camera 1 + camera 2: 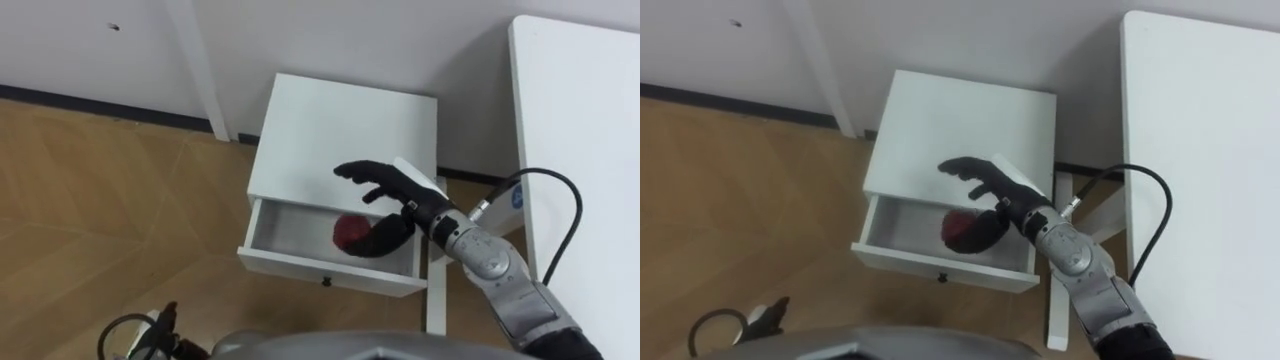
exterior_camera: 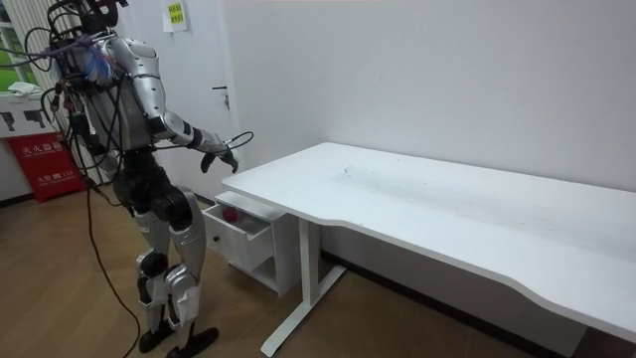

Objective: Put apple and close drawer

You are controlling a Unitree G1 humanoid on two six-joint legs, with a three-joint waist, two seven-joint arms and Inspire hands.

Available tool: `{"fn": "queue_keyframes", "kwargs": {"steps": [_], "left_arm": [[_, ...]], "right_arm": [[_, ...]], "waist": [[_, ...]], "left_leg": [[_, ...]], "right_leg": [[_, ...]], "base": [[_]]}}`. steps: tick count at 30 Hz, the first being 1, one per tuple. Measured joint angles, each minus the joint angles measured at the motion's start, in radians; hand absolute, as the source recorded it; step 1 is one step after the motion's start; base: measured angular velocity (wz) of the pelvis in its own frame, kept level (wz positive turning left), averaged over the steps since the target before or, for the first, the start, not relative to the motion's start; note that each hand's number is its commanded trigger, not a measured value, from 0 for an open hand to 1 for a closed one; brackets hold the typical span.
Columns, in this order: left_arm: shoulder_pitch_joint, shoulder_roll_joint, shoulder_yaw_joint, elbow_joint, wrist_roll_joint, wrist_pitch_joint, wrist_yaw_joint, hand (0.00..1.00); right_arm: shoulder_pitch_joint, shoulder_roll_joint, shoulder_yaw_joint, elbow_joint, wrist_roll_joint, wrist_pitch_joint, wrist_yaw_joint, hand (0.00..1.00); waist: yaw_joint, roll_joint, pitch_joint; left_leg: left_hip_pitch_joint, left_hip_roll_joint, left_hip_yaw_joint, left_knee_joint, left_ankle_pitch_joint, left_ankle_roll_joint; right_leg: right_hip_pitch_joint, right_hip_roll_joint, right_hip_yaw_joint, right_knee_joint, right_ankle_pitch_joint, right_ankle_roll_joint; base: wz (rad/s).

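A red apple [image 1: 347,232] lies inside the open drawer [image 1: 300,268] of a white nightstand [image 1: 340,130], towards the drawer's right side. My right hand [image 1: 395,190] hovers open over the drawer, fingers spread to the left above the apple and thumb curving down beside it. In the room view the right hand [image 2: 221,157] is well above the drawer [image 2: 238,231], with the apple [image 2: 230,212] resting inside. I stand facing the nightstand. My left hand [image 1: 163,322] hangs low at the lower left.
A white desk [image 1: 580,120] stands right next to the nightstand, its white leg [image 1: 436,290] close by the drawer's right corner. A white wall runs behind, and wooden floor [image 1: 100,200] lies to the left.
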Motion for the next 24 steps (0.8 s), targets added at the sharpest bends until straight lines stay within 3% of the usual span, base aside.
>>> {"fn": "queue_keyframes", "kwargs": {"steps": [17, 23, 24], "left_arm": [[0.03, -0.002, 0.003, -0.023, -0.001, 0.004, -0.005, 0.0], [0.049, -0.003, 0.089, -0.014, -0.01, 0.006, -0.004, 0.0], [0.058, -0.002, 0.094, -0.01, -0.006, 0.006, -0.002, 0.0]], "right_arm": [[0.005, 0.002, -0.006, 0.039, -0.002, -0.002, -0.04, 0.0], [0.011, 0.03, -0.108, 0.214, 0.001, -0.006, -0.08, 0.0], [0.014, 0.032, -0.135, 0.275, 0.002, -0.022, -0.098, 0.0]], "waist": [[-0.005, 0.001, -0.0018], [-0.029, -0.006, -0.005], [-0.031, -0.005, -0.0043]], "left_leg": [[0.003, 0.0, 0.002, 0.005, 0.0, 0.0], [0.007, -0.001, 0.0, 0.01, 0.0, 0.0], [0.01, -0.001, 0.001, 0.009, 0.0, 0.0]], "right_leg": [[0.004, 0.0, -0.003, -0.001, 0.0, 0.0], [0.012, -0.002, 0.0, -0.002, 0.0, 0.0], [0.014, -0.002, 0.001, -0.002, 0.0, 0.001]], "base": [[0.0], [0.02], [-0.03]]}}
